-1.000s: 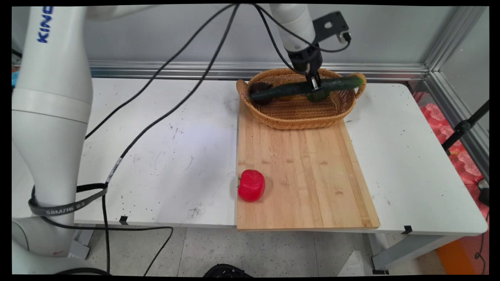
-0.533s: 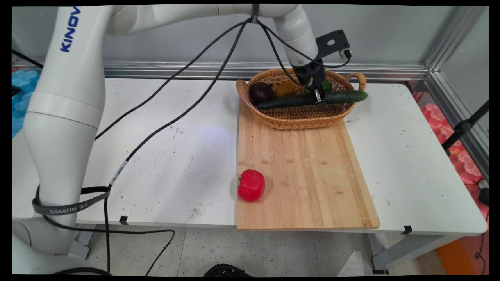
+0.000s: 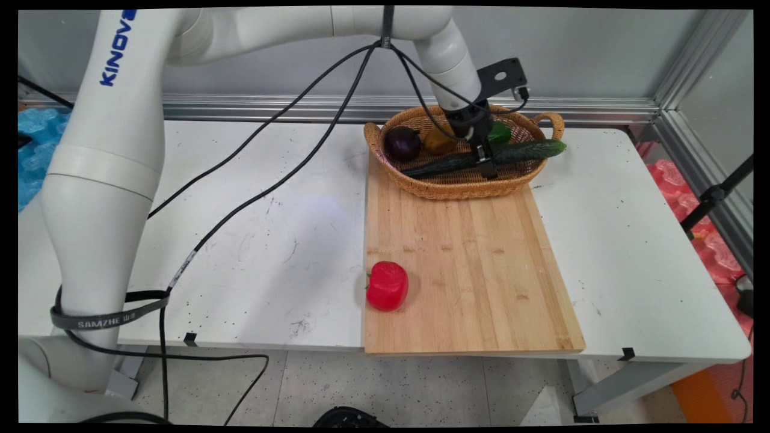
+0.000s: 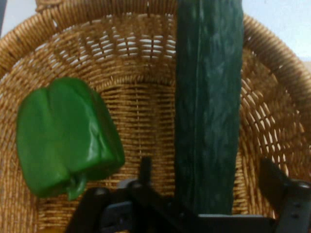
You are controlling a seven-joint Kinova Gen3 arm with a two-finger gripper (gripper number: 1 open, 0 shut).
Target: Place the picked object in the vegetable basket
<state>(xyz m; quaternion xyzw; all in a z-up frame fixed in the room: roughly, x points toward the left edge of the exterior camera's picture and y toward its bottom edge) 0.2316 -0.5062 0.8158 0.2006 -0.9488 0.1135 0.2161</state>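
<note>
Cucumber (image 3: pixel 523 150) lies lengthwise in the basket (image 3: pixel 457 189), reaching most of the way across it. Its right tip sticks out over the rim just below the right handle, and its left end sits lower, near the front wall. The gripper (image 3: pixel 485 163) comes down from above and straddles it about midway.

In the hand view the cucumber (image 4: pixel 209 107) runs straight up the picture between the two fingers (image 4: pixel 274 177). Bare weave shows on each side of it, so the jaws stand wider than the cucumber and do not pinch it. The gripper (image 4: pixel 209 170) holds nothing.

A green pepper (image 4: pixel 65 136) lies on the basket (image 4: pixel 136 48) floor beside the cucumber, apart from it, with its stem end towards the hand. In the main view this pepper (image 3: pixel 499 131) sits just behind the gripper, against the back wall. An aubergine (image 3: pixel 402 143) rests at the left end, and a yellowish piece (image 3: pixel 438 141) lies next to it, partly hidden by the arm; what it is I cannot tell.

The basket stands on the far end of a wooden board (image 3: pixel 469 258) on the white table (image 3: pixel 271 240). A red pepper (image 3: pixel 387 285) sits at the board's near left edge, well apart from the basket. Black cables (image 3: pixel 283 174) hang from the arm across the left half of the table.
</note>
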